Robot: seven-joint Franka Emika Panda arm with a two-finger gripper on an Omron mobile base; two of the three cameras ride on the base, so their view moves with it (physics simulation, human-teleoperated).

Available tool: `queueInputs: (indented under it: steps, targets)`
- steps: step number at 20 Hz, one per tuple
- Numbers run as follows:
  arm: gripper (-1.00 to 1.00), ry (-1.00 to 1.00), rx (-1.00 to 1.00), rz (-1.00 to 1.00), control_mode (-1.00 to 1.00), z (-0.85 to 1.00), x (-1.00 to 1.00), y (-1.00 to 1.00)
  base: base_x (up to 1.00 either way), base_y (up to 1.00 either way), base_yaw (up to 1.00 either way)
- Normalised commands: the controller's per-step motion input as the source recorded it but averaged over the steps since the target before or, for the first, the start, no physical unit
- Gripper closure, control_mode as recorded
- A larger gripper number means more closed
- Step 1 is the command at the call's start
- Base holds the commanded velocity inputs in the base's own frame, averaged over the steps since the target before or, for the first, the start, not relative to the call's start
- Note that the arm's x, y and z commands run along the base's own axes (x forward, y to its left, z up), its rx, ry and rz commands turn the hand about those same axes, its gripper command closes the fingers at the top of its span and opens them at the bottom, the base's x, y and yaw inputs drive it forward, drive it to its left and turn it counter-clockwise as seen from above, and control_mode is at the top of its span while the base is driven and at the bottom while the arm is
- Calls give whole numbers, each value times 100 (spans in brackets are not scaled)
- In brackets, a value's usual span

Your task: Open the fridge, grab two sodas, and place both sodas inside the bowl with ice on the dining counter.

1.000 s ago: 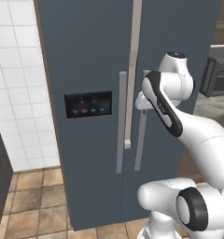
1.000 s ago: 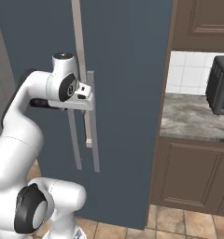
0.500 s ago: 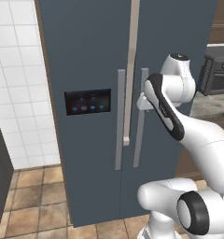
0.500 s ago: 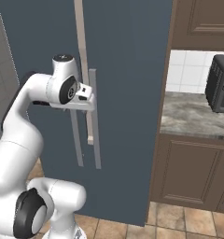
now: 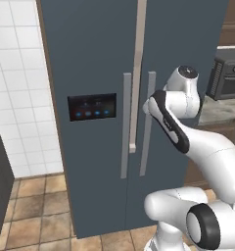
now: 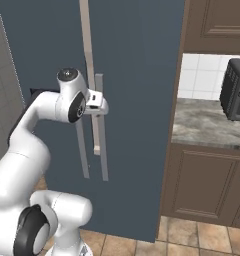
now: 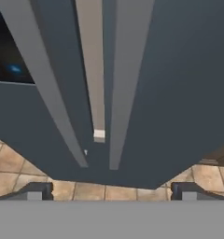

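The fridge [image 5: 95, 63] stands directly in front of the robot, and both of its doors are shut. The gripper [image 6: 103, 104] is at the right-hand door handle [image 5: 147, 122], about a third of the way down from its top. In the hand view the two fingers [image 7: 38, 191] are spread wide at the bottom corners, with nothing between them. I cannot tell from the pictures whether a finger already touches the handle or is just beside it.

In my judgement the step is to take this handle and pull the door open. Several things could go wrong. The two handles stand very near each other, with only the pale strip [image 5: 136, 73] of the door seam between them, so a finger could go behind the left-hand handle [image 5: 125, 125] too, or press on the seam. If the fingers close on the edge of the handle and not around it, they may slip off when the pull begins. The door also turns on a hinge at the fridge's right side, so a straight pull would probably strain the grip.

To the right of the fridge are brown cabinets [image 6: 207, 182] with a grey stone bench [image 6: 204, 122], and a dark oven [image 6: 237, 90] sits on it. When the door swings, it will come toward this bench and the arm must stay clear. On the fridge's left door is a black panel [image 5: 92, 107] with blue lights, and left of the fridge is a white tiled wall [image 5: 16, 83].
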Motion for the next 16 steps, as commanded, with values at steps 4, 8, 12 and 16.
queueInputs:
  steps: [4, 8, 12, 16]
  targets:
    - [-100, -7, 0, 0, -100, 0, 77, 6, 0, 0, 0]
    - [-100, -5, -1, 0, -100, 0, 54, 0, 0, 0, 0]
    - [-100, -1, -1, 0, -100, -1, 58, -2, 0, 0, 0]
    - [-100, -1, -3, -4, -100, -2, 43, -3, 0, 0, 0]
